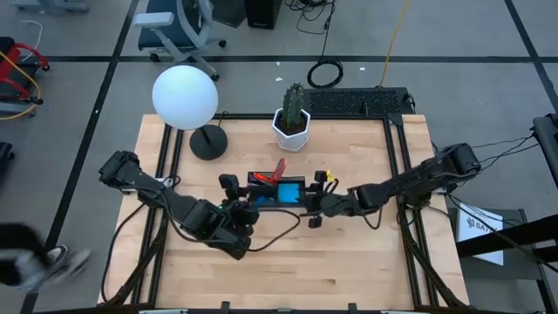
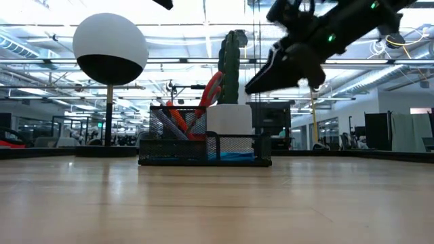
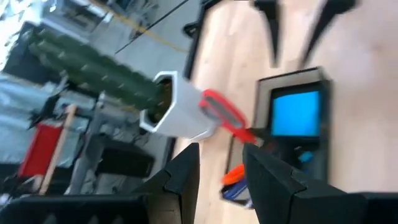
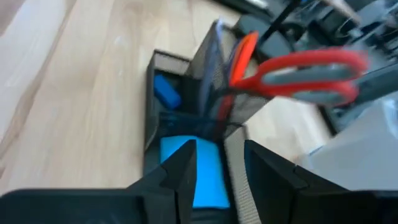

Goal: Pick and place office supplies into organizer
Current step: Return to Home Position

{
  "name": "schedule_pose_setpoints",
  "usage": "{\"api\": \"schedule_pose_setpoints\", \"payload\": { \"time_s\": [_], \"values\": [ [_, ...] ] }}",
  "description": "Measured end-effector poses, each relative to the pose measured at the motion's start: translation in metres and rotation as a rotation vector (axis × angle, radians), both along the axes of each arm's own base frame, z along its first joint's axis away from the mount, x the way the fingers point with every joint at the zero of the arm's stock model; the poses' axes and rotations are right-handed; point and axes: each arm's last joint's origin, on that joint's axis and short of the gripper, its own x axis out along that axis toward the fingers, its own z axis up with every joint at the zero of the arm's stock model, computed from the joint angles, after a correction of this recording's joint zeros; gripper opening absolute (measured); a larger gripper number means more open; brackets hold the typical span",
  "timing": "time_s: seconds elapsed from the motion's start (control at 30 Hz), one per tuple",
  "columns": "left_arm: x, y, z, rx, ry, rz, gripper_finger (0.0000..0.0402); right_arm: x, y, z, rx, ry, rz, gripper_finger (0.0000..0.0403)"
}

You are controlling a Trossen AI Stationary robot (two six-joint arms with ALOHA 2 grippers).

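While both arms reach in over the middle of the counter (image 1: 366, 262), neither of my hands carries anything. My left hand (image 3: 221, 155) hangs just off the left end of the organizer (image 1: 261, 202), its fingers set narrow with an empty gap between them. My right hand (image 4: 219, 149) hovers off the right end, raised clear of the counter in the low view, and is likewise narrow and empty.

The organizer sits near the counter's centre, in front of the cactus (image 1: 293, 109) at the far edge and to the right of the lamp (image 1: 185, 96) near the far left corner.

Contents visible:
- The blue pad (image 1: 286, 192) lies flat in a low compartment.
- The red-handled scissors (image 2: 210, 91) stand upright on the organizer's far side, handles up.
- The orange pen (image 2: 175, 118) leans beside the scissors.
- The small blue block (image 4: 165, 90) rests in a low compartment next to the pad's.

I cannot make out a black pen or any markers inside.

The high view shows no loose supplies on the bare wood, so I judge the sorting essentially finished. What appears to be left is drawing both arms back toward the near edge without brushing the scissor handles or nudging the organizer.
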Motion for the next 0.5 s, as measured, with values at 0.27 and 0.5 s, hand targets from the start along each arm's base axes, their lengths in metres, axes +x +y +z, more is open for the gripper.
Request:
{"api": "schedule_pose_setpoints", "payload": {
  "time_s": [0.27, 0.5],
  "values": [
    [0.012, -0.011, 0.005, -0.037, -0.014, -0.137, 0.0129, -0.02, 0.01, 0.042, -0.024, -0.139, -0.001, 0.0123],
    [0.029, -0.012, 0.012, -0.125, -0.063, -0.271, 0.0129, -0.036, 0.012, 0.07, 0.071, -0.264, -0.003, 0.0125]
  ]
}}
